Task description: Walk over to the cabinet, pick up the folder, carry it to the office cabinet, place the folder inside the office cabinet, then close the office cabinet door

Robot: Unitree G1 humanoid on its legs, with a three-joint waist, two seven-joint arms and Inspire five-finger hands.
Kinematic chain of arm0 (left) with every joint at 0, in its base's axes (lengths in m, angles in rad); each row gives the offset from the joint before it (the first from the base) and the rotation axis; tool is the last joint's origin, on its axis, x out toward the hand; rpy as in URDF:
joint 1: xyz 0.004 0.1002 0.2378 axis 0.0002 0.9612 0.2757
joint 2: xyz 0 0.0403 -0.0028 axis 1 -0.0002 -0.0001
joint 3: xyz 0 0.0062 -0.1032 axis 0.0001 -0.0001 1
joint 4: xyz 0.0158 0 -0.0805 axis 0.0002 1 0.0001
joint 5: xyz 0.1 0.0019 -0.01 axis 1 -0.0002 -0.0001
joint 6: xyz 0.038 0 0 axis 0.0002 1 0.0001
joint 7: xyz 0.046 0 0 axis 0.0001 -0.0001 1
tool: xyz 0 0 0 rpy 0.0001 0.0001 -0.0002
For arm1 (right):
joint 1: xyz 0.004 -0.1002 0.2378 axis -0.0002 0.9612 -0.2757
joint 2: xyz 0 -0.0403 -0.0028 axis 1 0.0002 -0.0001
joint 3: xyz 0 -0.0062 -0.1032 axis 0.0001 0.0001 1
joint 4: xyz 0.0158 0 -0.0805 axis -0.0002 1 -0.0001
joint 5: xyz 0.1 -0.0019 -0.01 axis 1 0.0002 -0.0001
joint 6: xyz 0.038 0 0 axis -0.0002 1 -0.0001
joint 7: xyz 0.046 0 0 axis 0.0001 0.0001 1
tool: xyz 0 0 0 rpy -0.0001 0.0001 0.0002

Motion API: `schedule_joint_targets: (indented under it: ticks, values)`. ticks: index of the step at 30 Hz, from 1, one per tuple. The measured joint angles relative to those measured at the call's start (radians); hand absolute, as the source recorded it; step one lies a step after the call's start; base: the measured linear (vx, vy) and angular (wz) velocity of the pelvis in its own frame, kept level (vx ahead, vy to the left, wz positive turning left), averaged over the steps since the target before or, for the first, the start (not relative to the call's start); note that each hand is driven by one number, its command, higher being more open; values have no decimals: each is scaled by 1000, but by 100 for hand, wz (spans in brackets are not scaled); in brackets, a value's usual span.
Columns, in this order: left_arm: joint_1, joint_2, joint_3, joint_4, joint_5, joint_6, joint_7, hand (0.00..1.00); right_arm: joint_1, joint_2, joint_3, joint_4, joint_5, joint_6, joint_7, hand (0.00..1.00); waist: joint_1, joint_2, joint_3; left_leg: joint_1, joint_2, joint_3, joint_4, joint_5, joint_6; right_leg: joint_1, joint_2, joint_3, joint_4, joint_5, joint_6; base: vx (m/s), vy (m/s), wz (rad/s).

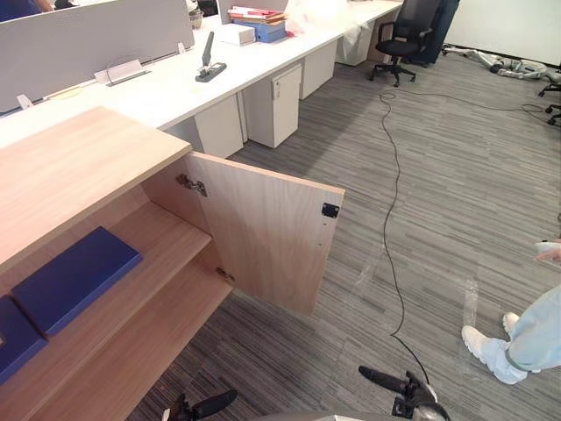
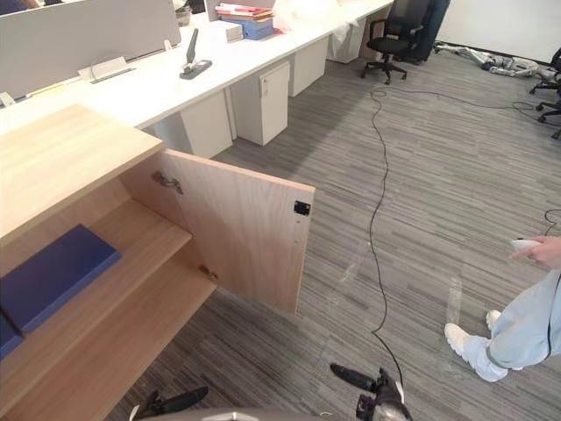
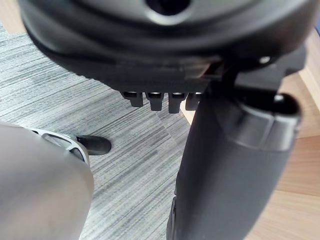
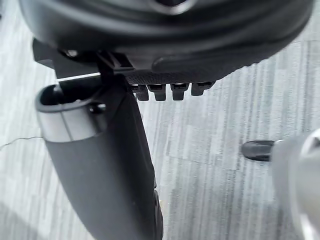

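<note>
Room bright, light even, from overhead. White desk (image 1: 175, 88) top near washed out. Soft shadows under desk and on carpet (image 1: 263, 351) below open cabinet door (image 1: 263, 232); cabinet (image 1: 79, 167) interior dimmer beneath its top. Pale sheen patches on carpet farther out. Close up, right hand (image 4: 100, 175) dark against pale carpet, bright glint on thumb collar.

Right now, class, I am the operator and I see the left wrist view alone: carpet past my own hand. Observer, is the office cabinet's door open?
Observer: Yes, the cabinet door stands wide open.
Operator: Where is the folder?
Observer: A blue folder lies flat on the shelf inside.
Operator: Is anyone nearby?
Observer: A person stands on the carpet to the right, well apart from the door.
</note>
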Motion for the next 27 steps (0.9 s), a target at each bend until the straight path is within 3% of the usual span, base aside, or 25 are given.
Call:
schedule_joint_targets:
  ticks: [5, 15, 20, 27]
  values:
    - [13, 11, -49, -26, 0, -3, 3, 100, -45, -2, 1, -162, -10, -22, -24, 100, 1, -6, -5, -12, -23, -11, -4, 1, 1, 1, -16, 1, -27, 24, 11, 9, 70, 4]
    - [60, 26, -89, -42, -1, -4, 1, 100, -273, -108, 18, -194, 1, -53, -77, 100, 17, -1, -13, -36, -36, -28, -12, 18, 17, 25, -7, -10, -132, 99, 10, -33, 38, 3]
    - [98, 32, -108, -42, -5, -4, -5, 100, -415, -166, 102, -156, 1, -65, -81, 100, 28, 7, -16, -43, -42, -38, -34, 41, 18, 37, 2, -16, -194, 145, 4, -68, 19, 2]
    - [108, 29, -107, -43, -27, -5, -6, 100, -584, -170, 263, -76, 1, -69, -52, 100, 47, 8, -15, -48, -48, -52, -36, 54, 21, 71, 12, -28, -272, 195, -1, -67, 12, 5]
